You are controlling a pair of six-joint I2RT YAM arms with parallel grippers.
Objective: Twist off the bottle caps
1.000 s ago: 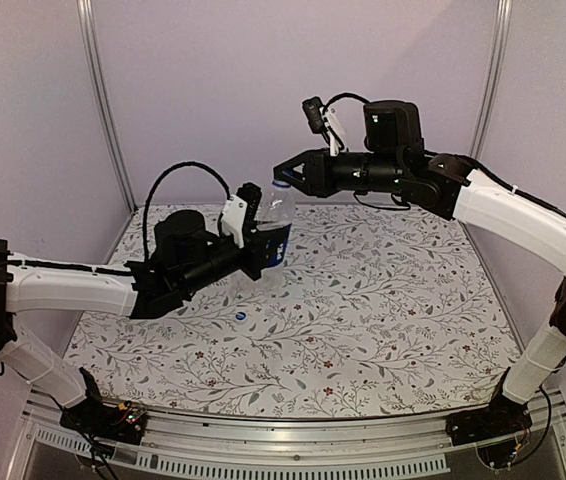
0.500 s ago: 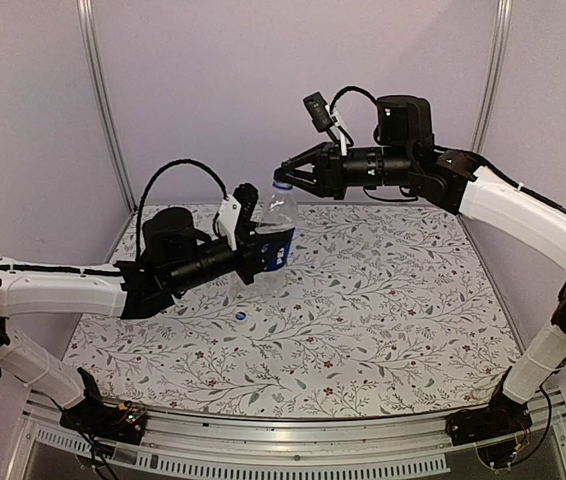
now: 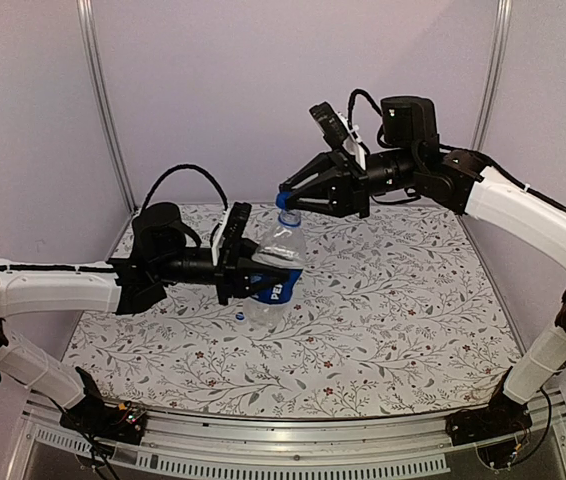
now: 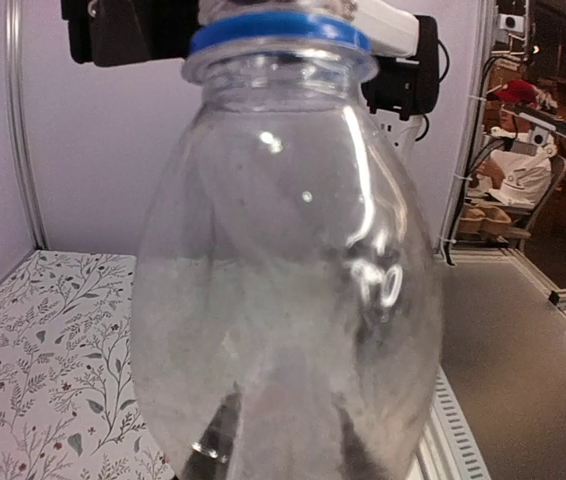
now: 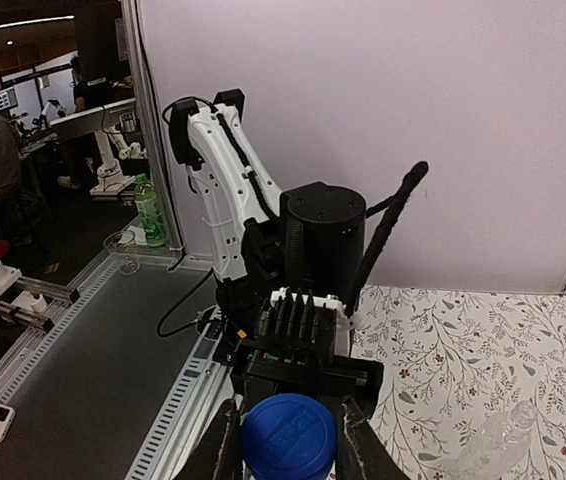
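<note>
Left gripper [image 3: 259,279] clamped on labelled bottle [image 3: 285,246] body; right gripper [image 3: 291,198] pinching blue cap [image 5: 288,438]. Likely light, thin, squashy, slick: grip label band, twist cap.

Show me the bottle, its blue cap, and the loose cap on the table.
bottle [image 3: 285,250]: top view, clear shoulder.
blue cap [image 5: 288,438]: right wrist view, top face.
loose cap [image 3: 240,316]: top view, its middle.

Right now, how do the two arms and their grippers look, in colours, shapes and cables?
The left arm and right arm have smooth white shells with black joints and black cylindrical wrist motors. The left gripper and right gripper are black, with two tapering fingers. A black cable loops over each wrist.
</note>
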